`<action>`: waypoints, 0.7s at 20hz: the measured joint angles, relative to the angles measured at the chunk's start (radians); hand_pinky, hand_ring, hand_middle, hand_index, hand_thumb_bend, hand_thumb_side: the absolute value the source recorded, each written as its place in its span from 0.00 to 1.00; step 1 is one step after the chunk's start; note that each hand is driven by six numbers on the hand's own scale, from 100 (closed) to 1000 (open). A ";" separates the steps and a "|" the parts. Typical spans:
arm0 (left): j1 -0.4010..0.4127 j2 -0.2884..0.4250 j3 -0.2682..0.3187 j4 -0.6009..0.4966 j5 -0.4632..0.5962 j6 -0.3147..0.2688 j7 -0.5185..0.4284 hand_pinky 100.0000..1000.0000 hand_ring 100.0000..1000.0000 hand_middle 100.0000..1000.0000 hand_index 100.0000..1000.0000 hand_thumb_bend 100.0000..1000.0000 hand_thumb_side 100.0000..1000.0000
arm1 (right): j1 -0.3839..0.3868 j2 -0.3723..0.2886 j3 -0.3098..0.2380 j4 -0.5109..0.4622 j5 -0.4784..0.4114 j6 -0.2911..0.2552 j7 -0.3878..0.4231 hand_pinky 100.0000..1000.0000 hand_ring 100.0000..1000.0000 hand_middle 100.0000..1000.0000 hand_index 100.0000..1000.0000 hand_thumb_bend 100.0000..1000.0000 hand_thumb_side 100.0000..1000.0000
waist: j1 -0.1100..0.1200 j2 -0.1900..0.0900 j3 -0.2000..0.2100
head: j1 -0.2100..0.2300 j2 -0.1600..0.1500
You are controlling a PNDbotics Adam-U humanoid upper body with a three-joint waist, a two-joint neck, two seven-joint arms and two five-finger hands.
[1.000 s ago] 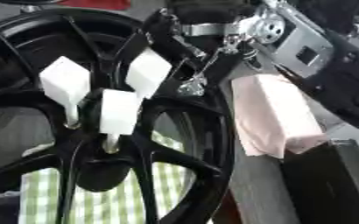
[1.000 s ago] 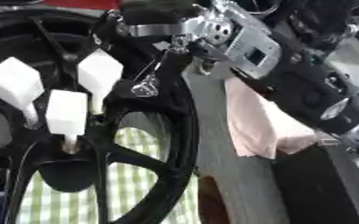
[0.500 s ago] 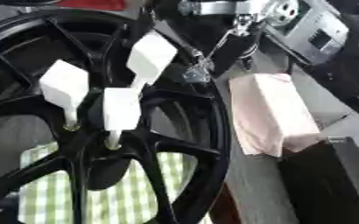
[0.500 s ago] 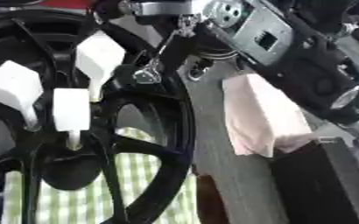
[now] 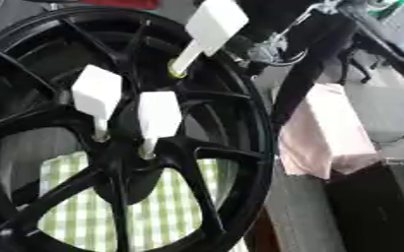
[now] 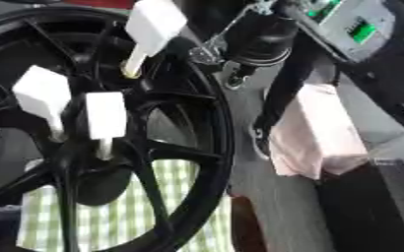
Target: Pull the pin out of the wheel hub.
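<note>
No brand, label or writing is showing legibly. A black wheel hub is filling the left and centre of the frame, standing over a green checked cloth. Two white-headed pins are sitting in its centre. A third pin is hanging at upper centre, clear of the hub, with its white head beside the right robot hand; the fingers are holding it. A pink cloth is lying at right.
</note>
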 measured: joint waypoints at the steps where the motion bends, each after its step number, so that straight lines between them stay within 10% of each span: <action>1: 0.003 0.000 0.003 0.000 0.000 -0.001 0.002 0.76 0.54 0.53 0.67 0.16 0.74 | 0.031 -0.001 -0.022 0.008 -0.009 -0.001 -0.020 0.79 0.79 0.03 0.18 0.00 0.00 | 0.009 -0.002 -0.009 | 0.013 0.001; 7: 0.032 -0.001 0.027 0.000 -0.005 -0.002 0.028 0.76 0.54 0.53 0.67 0.16 0.73 | 0.288 0.023 -0.191 0.026 0.033 0.011 -0.189 0.79 0.75 0.05 0.19 0.00 0.00 | 0.046 -0.020 -0.074 | 0.077 0.008; 14: 0.034 -0.002 0.035 0.000 -0.006 -0.006 0.039 0.76 0.54 0.53 0.67 0.17 0.73 | 0.583 0.254 -0.337 -0.021 0.230 0.007 -0.429 0.79 0.76 0.06 0.21 0.00 0.00 | 0.079 -0.020 -0.102 | 0.083 0.009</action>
